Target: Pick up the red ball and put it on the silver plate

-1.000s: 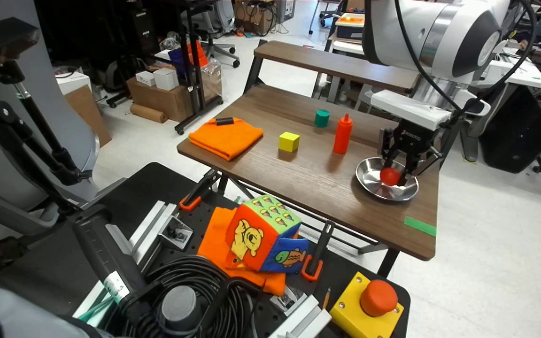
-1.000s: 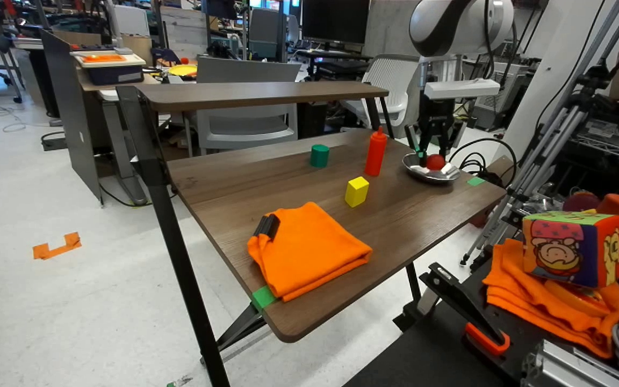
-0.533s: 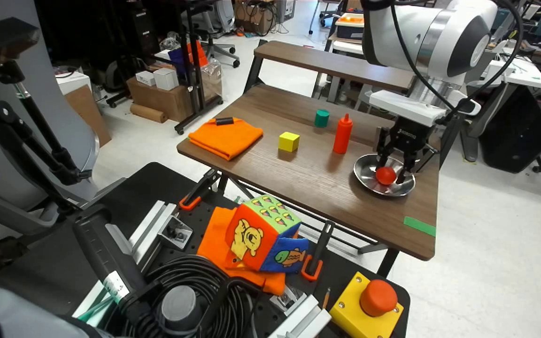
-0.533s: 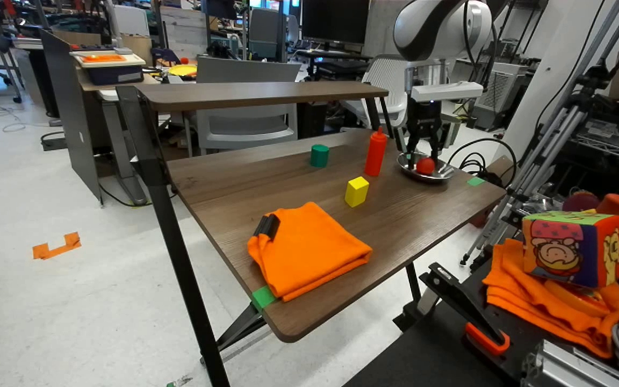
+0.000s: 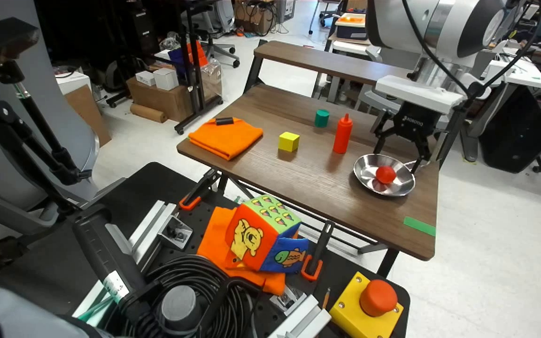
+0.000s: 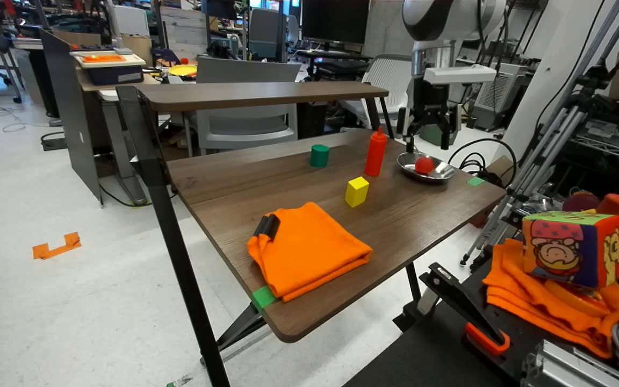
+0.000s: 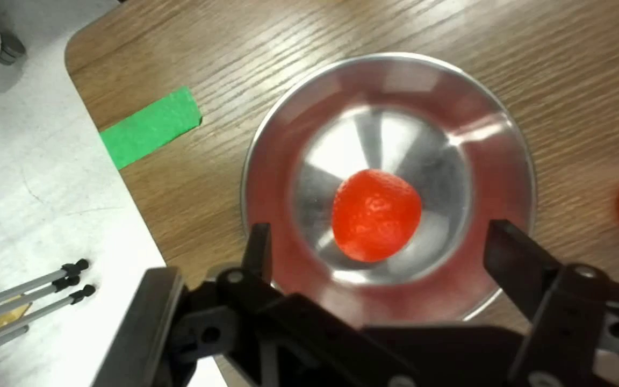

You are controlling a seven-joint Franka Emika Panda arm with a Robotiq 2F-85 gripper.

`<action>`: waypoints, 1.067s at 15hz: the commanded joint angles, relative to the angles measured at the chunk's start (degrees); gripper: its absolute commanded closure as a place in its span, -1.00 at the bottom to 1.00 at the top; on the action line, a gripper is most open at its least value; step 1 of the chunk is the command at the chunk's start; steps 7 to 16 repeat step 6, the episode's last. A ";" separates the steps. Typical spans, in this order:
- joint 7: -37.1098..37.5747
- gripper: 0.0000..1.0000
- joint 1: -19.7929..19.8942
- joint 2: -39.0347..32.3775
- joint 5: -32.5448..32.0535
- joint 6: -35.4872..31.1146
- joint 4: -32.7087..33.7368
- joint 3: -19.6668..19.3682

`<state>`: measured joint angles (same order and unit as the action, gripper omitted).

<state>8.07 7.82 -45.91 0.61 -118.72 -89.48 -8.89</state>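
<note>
The red ball [image 5: 386, 174] rests inside the silver plate [image 5: 404, 182], near its middle. Both exterior views show it there, and in the wrist view the ball [image 7: 376, 215] lies on the shiny base of the plate [image 7: 438, 156]. Just above the dish hangs my gripper [image 5: 396, 159], its jaws spread wide and nothing between them. From the wrist, the dark fingers [image 7: 519, 263] stand well apart, one to each side of the ball, touching neither side of it. The plate's near rim is partly hidden behind the gripper in that view.
On the brown table [image 5: 308, 188] stand a red bottle [image 5: 343, 135], a green cylinder [image 5: 321, 118] and a yellow block [image 5: 288, 142]. A folded orange cloth [image 6: 309, 250] lies at the far end from the plate. A raised shelf [image 5: 327, 61] runs along one side.
The gripper has let go of the ball, spread its fingers and risen off the plate. Ball and plate shifted slightly toward the bottle before the last half second, then stayed put.
</note>
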 commanded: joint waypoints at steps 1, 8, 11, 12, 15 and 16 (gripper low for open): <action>-3.50 -1.00 1.61 13.85 2.84 -2.67 -13.43 1.85; -2.03 -1.00 0.75 12.98 1.58 -1.11 -11.41 0.91; -2.03 -1.00 0.75 12.98 1.58 -1.11 -11.41 0.91; -2.03 -1.00 0.75 12.98 1.58 -1.11 -11.41 0.91; -2.03 -1.00 0.75 12.98 1.58 -1.11 -11.41 0.91; -2.03 -1.00 0.75 12.98 1.58 -1.11 -11.41 0.91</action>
